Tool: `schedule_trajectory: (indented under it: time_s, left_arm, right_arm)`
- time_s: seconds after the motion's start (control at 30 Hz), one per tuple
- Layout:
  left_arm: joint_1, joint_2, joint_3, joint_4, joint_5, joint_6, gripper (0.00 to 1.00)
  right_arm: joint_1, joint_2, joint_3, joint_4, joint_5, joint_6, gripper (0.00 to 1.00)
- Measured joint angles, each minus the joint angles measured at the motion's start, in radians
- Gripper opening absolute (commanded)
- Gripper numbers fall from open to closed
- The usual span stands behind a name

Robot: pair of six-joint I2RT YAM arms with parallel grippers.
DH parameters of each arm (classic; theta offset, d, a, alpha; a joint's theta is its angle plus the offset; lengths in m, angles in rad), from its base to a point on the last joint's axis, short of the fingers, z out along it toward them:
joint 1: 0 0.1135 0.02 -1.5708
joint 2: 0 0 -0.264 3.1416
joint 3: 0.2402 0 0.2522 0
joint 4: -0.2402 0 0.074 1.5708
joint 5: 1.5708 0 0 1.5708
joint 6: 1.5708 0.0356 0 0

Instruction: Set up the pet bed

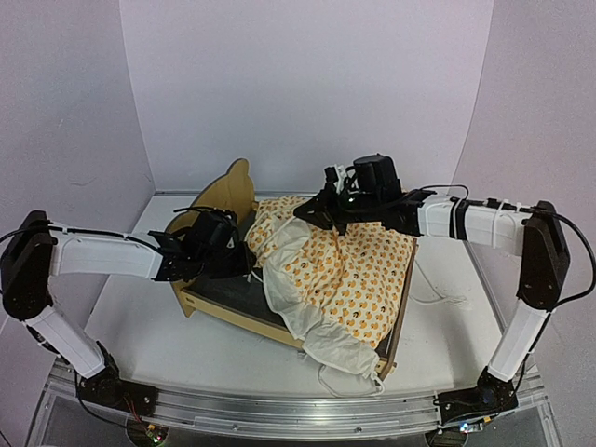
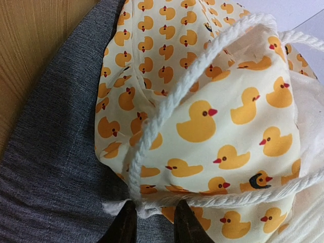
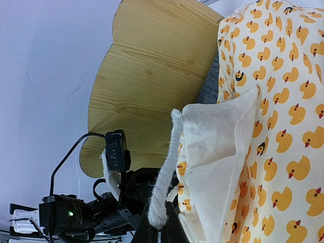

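Though hidden overhead, left claw [image 2: 154,212] is closing on cord [image 2: 174,96] (white).

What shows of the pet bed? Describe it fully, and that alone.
The pet bed is a small frame of light plywood with visible grain. It sits flat on the white table, set at an angle. Its scalloped headboard stands upright at the far left end. A dark grey, fabric-like base panel lies between low rails. Duck-print bedding drapes over most of the frame, hiding the right part of the base and spilling over the near rail.
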Motion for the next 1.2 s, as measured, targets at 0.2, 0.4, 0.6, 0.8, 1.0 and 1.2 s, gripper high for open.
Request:
schedule_trajectory:
  time_s: [0.2, 0.4, 0.6, 0.8, 1.0, 1.2]
  left_arm:
    - [-0.002, 0.029, 0.005, 0.001, -0.005, 0.038, 0.04]
    - [-0.003, -0.013, -0.001, -0.005, -0.024, 0.073, 0.25]
    - [-0.003, -0.018, -0.007, -0.004, -0.035, 0.025, 0.26]
    - [-0.002, 0.04, 0.0, 0.013, -0.056, 0.021, 0.19]
    - [-0.002, 0.092, 0.014, 0.026, -0.059, 0.051, 0.0]
    - [-0.002, -0.022, 0.023, -0.068, 0.006, 0.169, 0.0]
  right_arm:
    - [0.0, -0.008, -0.002, -0.005, 0.0, -0.003, 0.0]
    - [-0.001, -0.015, -0.015, -0.009, 0.0, -0.012, 0.0]
    - [-0.005, -0.026, -0.024, -0.013, 0.001, -0.02, 0.0]
    - [-0.007, -0.037, -0.031, -0.012, 0.001, -0.025, 0.0]
    - [-0.007, -0.052, -0.04, -0.013, 0.001, -0.026, 0.0]
    - [-0.011, -0.061, -0.041, -0.021, -0.013, -0.051, 0.0]
